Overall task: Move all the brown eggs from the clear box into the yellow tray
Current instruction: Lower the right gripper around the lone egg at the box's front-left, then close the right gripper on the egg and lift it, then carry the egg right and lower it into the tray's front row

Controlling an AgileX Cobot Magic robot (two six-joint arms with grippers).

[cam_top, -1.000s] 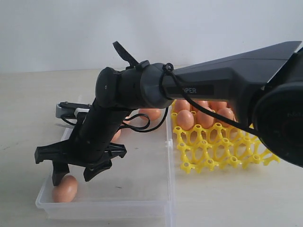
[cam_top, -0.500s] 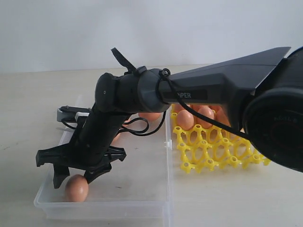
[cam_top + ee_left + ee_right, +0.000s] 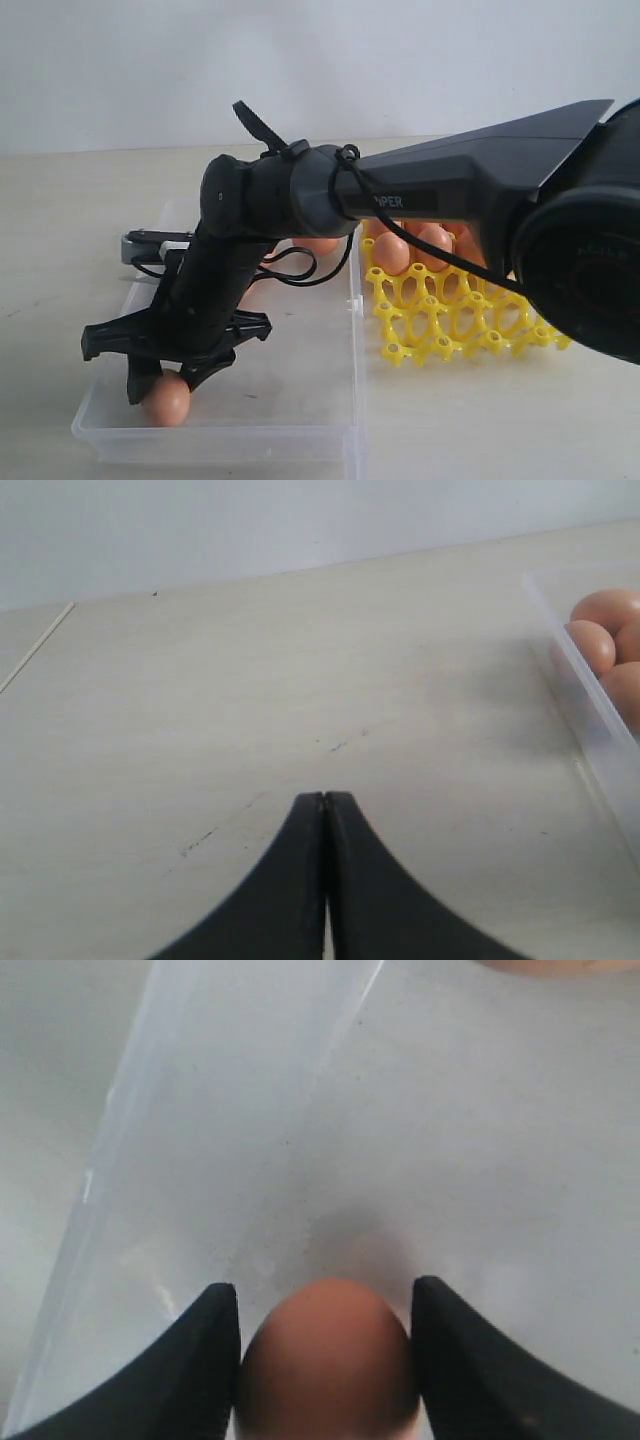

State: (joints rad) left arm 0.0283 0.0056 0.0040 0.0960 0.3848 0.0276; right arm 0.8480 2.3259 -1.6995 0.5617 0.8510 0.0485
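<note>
One brown egg [image 3: 167,398] lies on the floor of the clear box [image 3: 300,405], at its near-left corner in ext view. R gripper [image 3: 167,386] is down over it, fingers [image 3: 215,1360] flush against both sides of the egg, jaws only as wide as the egg. Egg looks to sit on the box floor, not lifted. More eggs [image 3: 320,243] at box's far end, mostly hidden behind the arm [image 3: 430,190]. Yellow tray [image 3: 450,320] sits just beside box's right edge, w/ tray eggs [image 3: 392,253] in its far rows. L gripper [image 3: 325,802] has fingers pressed together w/ nothing between, over the table [image 3: 200,700] beside the box.
</note>
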